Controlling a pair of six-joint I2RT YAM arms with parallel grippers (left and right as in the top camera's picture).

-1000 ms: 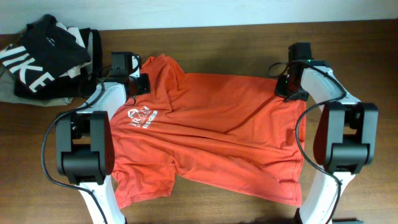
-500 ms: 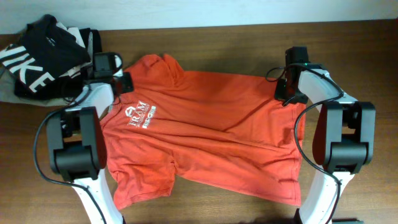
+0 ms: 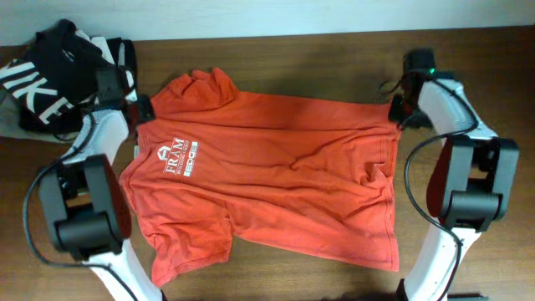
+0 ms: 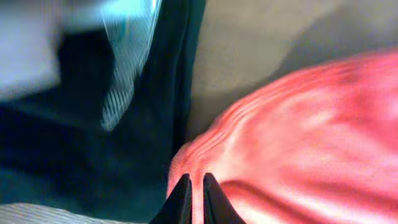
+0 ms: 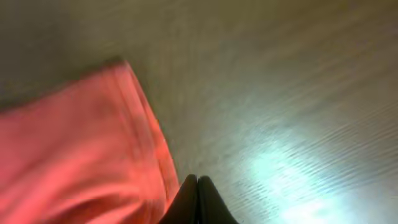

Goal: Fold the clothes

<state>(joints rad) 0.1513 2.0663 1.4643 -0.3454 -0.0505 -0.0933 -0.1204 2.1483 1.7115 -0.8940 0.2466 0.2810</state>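
The red-orange T-shirt point(image 3: 276, 167) lies spread across the wooden table, with its white chest logo point(image 3: 177, 159) facing up on the left side. My left gripper point(image 3: 138, 109) is shut on the shirt's upper left edge; the left wrist view shows red cloth point(image 4: 298, 124) pinched between the nearly closed fingers point(image 4: 192, 180). My right gripper point(image 3: 403, 113) is shut at the shirt's upper right corner. In the right wrist view the fingers point(image 5: 197, 182) are pressed together at the cloth's edge point(image 5: 74, 149).
A black garment with big white letters point(image 3: 50, 67) lies on a pile of grey and white clothes point(image 3: 10, 117) at the back left, right next to my left gripper; it also shows in the left wrist view point(image 4: 124, 143). Bare wooden table point(image 3: 318, 58) surrounds the shirt.
Both grippers moved outward, left to the left and right to the right. The shirt's upper edge is drawn out wider and flatter, and its left side shifted toward the clothes pile.
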